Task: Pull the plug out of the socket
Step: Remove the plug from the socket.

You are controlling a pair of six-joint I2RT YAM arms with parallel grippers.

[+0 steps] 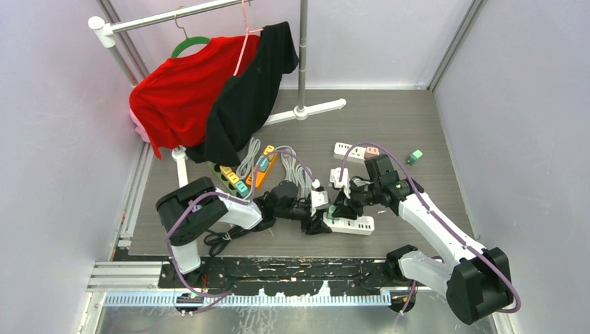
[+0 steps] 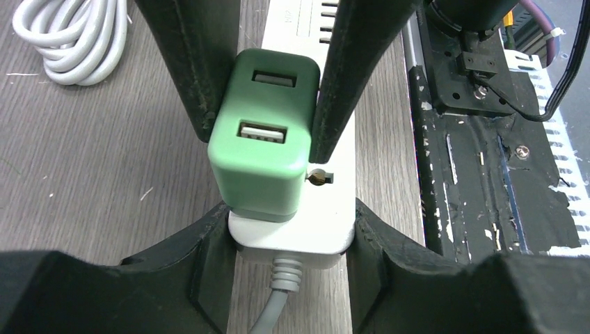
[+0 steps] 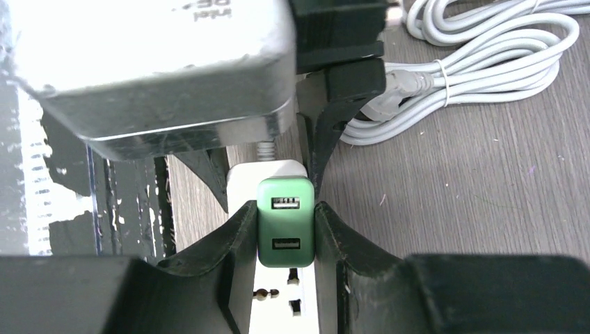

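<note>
Right gripper [image 3: 286, 216] clamps plug [image 2: 261, 149] tight on both sides. Left gripper [image 2: 291, 212] pinches strip [image 2: 292, 240] by cord [image 2: 282, 278] end, bracing it. Plug sits flush on strip, approx 5 o'clock on table [image 1: 431, 125]. Grips look set; pull-off itself not yet done.

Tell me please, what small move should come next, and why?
Probably pull the green plug off the white power strip: the left gripper already holds the strip's end, while the right gripper already clamps the seated green plug.

White arms [image 1: 431, 217], black jaws, purple looping cables [image 1: 445, 223]
</note>
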